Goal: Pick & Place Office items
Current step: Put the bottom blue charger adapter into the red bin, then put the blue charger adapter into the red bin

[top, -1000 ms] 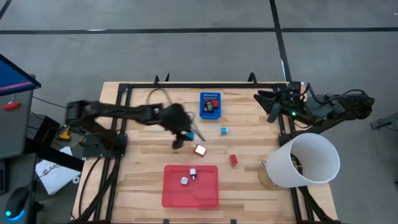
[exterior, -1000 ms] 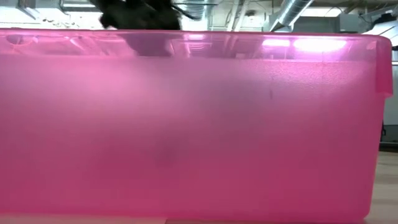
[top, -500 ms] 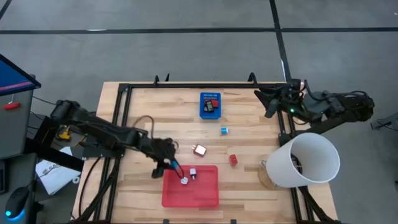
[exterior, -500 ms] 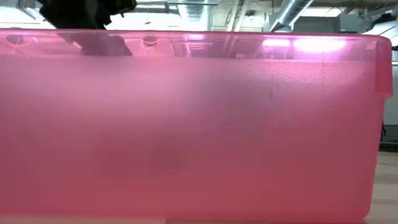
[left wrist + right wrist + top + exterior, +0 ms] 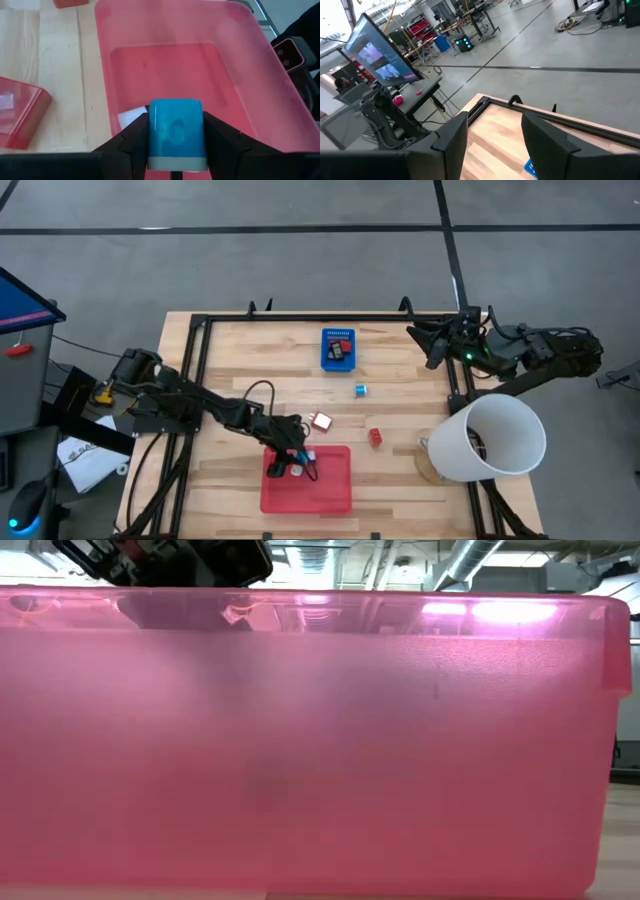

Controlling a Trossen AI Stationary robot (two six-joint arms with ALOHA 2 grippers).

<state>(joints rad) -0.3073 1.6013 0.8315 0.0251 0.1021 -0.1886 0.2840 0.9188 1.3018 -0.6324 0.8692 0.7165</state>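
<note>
A blue office item (image 5: 175, 133) is pinched by the left tool (image 5: 291, 463) over the red tray (image 5: 335, 490), probably above its floor; release comes next.

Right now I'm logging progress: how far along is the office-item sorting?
Done: two small white pieces lie in the flat red tray. In hand: the left gripper holds a blue block over that tray. Left: a silver-red piece, a red piece and a small blue piece on the wooden table.

glossy plastic red tray (image 5: 260, 70), wood table (image 5: 240, 370)
</note>
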